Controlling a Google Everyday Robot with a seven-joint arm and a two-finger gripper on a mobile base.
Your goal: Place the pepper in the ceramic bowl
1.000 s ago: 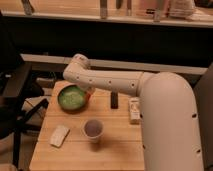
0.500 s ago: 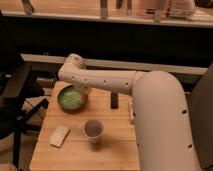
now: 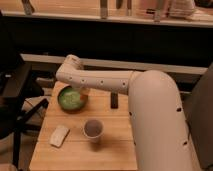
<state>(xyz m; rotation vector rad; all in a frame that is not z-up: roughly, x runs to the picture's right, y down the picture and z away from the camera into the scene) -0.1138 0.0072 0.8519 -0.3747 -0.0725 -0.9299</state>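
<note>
From my remote seat I see the white, smooth-shelled arm reaching from the right across the pale wooden counter, its elbow housing bent at about ten o'clock of the counter. The gripper hangs below that bend, right at the three o'clock rim of the wide, shallow green ceramic bowl with its speckled lighter inside. I judge that it sits there so a release would drop its load into the dish.

A small orange-red patch shows just under the arm at the bowl's edge; I take it for the small tapered orange-red pepper, held above or at the rim, not yet lying in the bowl. Whether the jaws are pinching it or spread I cannot tell, since the arm covers them.

Nearer me, at six o'clock of the counter, stands a small pale round cup with a dark inside. At seven o'clock lies a flat whitish oblong object. A slim dark rectangular object lies near the centre, just right of the bowl.
</note>
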